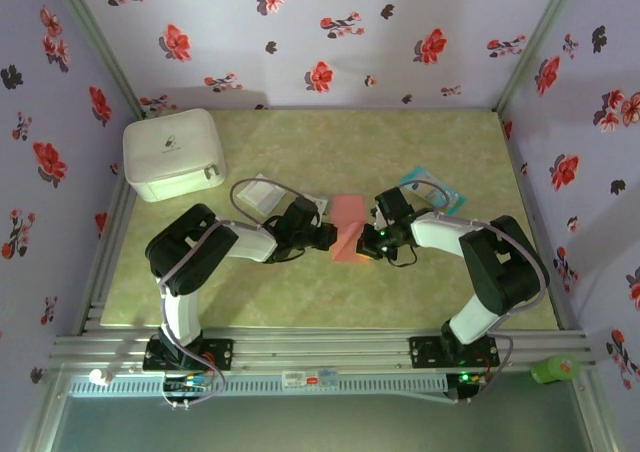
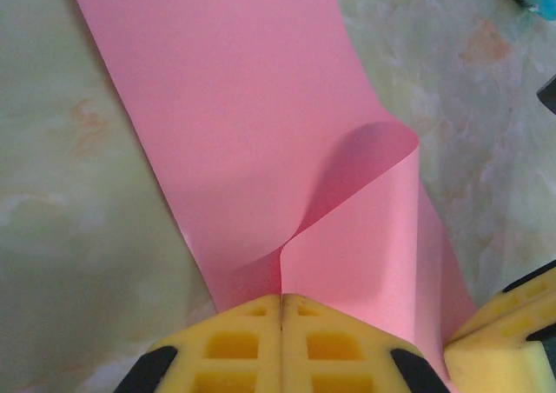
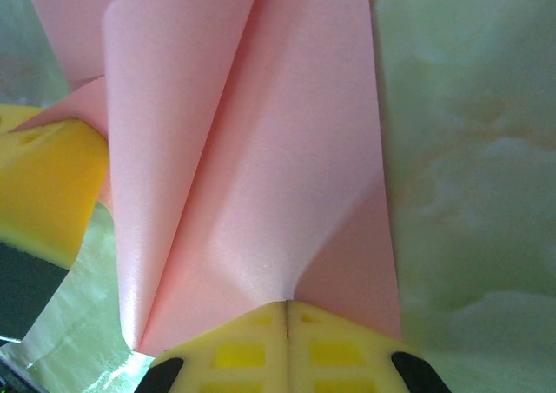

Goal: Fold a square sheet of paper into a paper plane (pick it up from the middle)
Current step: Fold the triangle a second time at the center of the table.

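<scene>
— At the near edge of the table [image 1: 300, 297], what do you check first?

— Use the top view. Both arm bases sit on the metal rail [image 1: 330, 350]. A small green object [image 1: 555, 369] rests at the rail's right end, too small for you to identify. Both arms reach inward and meet at mid-table.

— How do the grippers stand?

— Refer to the wrist views. The left gripper [image 2: 281, 310] has its yellow fingers pressed together, with the square sheet of paper [image 2: 243, 106] pinched in the seam. The right gripper [image 3: 287, 316] is closed on the sheet in the same way, from the other side. Each wrist view catches a yellow pad of the opposite gripper just beside its own.

— Where does the sheet lie?

— Between the two grippers, at the centre of the table. Next to the fingers it lifts off the surface in a curled buckle; farther out it lies flat. Note that the frame cuts off its far end in both wrist views, and the pads hide the gripped portions. You cannot tell how many layers it has.

— And beyond it?

— A pale translucent packet [image 1: 262, 194] lies just beside the left wrist. A teal-and-white packet [image 1: 432, 190] lies behind the right gripper, its near corner hidden by the arm. A white box [image 1: 172, 152] stands at the far left, near the floral walls [image 1: 330, 32].
</scene>
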### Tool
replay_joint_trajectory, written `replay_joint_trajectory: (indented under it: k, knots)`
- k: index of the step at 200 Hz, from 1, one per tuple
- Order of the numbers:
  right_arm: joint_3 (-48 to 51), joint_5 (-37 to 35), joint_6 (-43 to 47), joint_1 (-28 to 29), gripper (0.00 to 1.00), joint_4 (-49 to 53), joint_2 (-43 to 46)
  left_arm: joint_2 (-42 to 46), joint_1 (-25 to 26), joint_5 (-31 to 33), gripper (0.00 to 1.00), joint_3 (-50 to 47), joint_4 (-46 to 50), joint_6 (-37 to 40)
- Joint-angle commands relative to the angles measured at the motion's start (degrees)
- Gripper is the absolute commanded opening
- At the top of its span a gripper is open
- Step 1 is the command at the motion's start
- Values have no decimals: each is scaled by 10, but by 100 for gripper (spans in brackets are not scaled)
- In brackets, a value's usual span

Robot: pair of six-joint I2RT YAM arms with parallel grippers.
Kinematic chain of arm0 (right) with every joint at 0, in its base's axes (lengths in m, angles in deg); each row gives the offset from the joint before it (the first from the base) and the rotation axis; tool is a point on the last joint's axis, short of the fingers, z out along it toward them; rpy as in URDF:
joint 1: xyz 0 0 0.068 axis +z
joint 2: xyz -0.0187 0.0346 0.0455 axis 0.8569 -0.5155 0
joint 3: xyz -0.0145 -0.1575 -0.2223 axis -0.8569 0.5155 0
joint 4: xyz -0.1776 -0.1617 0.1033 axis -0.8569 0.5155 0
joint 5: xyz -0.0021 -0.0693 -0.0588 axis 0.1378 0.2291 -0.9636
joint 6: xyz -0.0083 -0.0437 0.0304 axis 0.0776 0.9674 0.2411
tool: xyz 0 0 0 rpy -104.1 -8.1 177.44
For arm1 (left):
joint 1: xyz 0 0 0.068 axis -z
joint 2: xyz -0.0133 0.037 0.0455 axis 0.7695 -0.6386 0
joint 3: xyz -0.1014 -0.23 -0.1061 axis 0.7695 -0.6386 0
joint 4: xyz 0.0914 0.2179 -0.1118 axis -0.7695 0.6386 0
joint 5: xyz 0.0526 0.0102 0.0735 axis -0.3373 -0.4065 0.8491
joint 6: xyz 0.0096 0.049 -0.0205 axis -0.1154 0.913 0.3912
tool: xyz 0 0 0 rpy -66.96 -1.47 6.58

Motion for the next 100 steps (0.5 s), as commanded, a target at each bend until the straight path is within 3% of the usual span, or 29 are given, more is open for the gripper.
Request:
replay_joint_trajectory:
  k: [1, 100]
  knots:
    - [12, -24, 10, 2, 0, 44, 0, -16, -5, -12, 3, 5, -14, 13]
    - [9, -33, 13, 2, 0, 53, 2, -9, -5, -15, 3, -4, -30, 12]
